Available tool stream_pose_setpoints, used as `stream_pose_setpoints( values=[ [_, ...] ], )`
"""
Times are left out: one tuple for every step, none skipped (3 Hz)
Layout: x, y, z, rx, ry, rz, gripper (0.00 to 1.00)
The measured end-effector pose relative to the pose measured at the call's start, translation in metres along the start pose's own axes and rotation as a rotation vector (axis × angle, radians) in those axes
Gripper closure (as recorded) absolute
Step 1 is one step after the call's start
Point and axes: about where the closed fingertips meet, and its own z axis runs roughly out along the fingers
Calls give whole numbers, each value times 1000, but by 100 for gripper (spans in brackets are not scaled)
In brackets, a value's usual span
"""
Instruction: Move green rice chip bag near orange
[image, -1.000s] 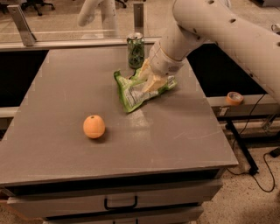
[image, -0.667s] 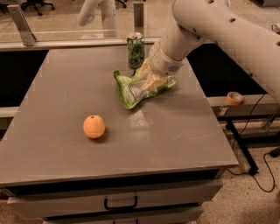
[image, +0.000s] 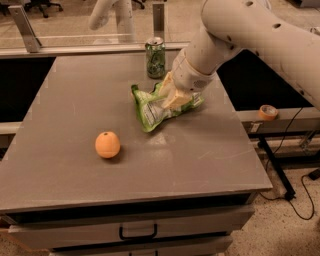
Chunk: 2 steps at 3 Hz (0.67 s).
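Note:
The green rice chip bag (image: 152, 111) is crinkled light green with a white label panel and lies at the table's middle back. Its right end is raised and its left end touches the tabletop. My gripper (image: 173, 96) comes down from the upper right and is shut on the bag's right part, covering it. The orange (image: 107, 144) sits on the table to the front left of the bag, about a bag's length away.
A dark green patterned drink can (image: 155, 57) stands just behind the bag near the table's back edge. An orange tape roll (image: 268, 112) lies on a ledge off the table's right side. The grey table (image: 210, 160) has a drawer handle (image: 137, 233) at its front.
The bag and gripper have barely shifted, perhaps slightly right and forward. The orange and the can have not moved.

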Motion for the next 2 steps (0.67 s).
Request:
stream_pose_setpoints(
  values=[
    [-19,25,-2,15,-15,85,100],
    [-36,47,-1,4,-38,147,100]
  ],
)
